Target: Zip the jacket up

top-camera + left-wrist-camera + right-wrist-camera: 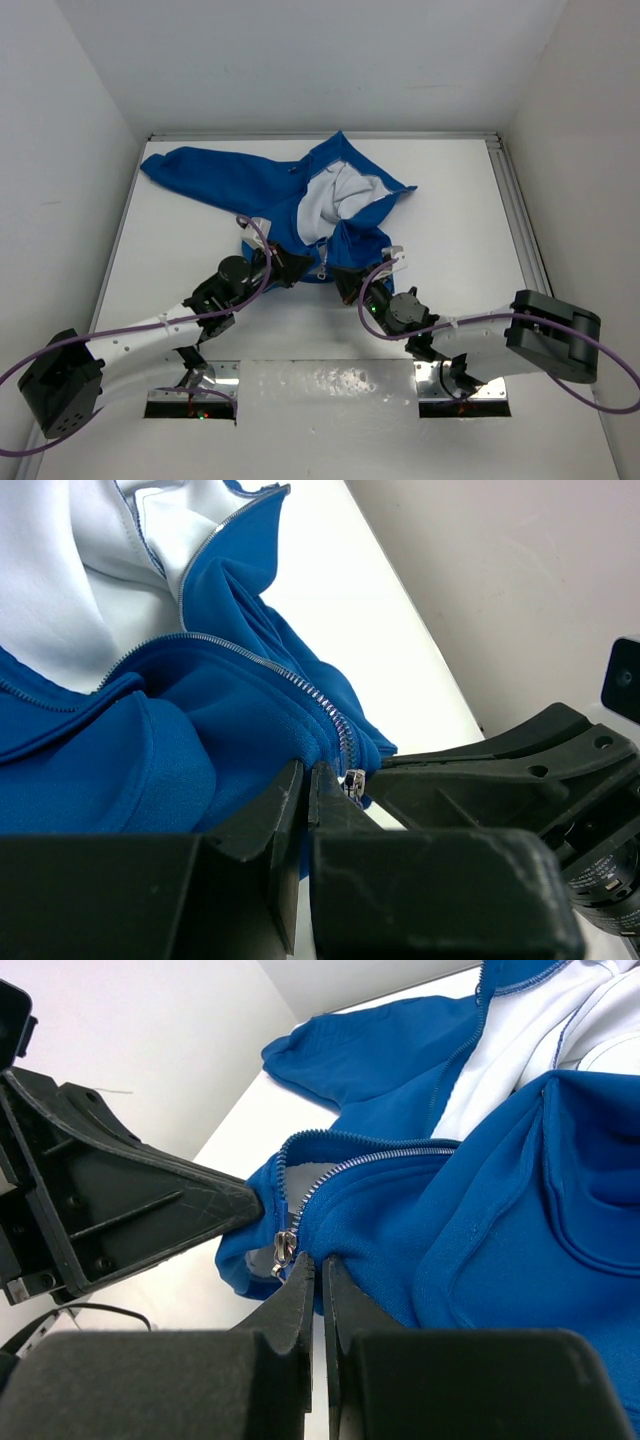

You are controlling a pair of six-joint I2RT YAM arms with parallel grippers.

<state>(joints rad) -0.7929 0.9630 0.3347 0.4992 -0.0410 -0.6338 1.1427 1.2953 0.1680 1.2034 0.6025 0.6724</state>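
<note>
The royal-blue jacket [290, 195] lies crumpled at the back middle of the table, front open, with white lining [335, 195] showing. My left gripper [292, 266] is shut on the jacket's bottom hem just left of the zipper foot. My right gripper [346, 280] is shut on the hem on the other side. In the left wrist view the jaws [308, 770] pinch blue fabric beside the metal slider [352, 781]. In the right wrist view the jaws [320, 1260] pinch the hem beside the slider [285, 1248]. The pale zipper teeth [250, 662] run open up from the slider.
White walls close the table on the left, back and right, with a metal rail [520, 220] along the right edge. One sleeve [195, 172] stretches toward the back left corner. Purple cables [130, 325] run along both arms. The other gripper's finger [480, 775] sits close by in each wrist view.
</note>
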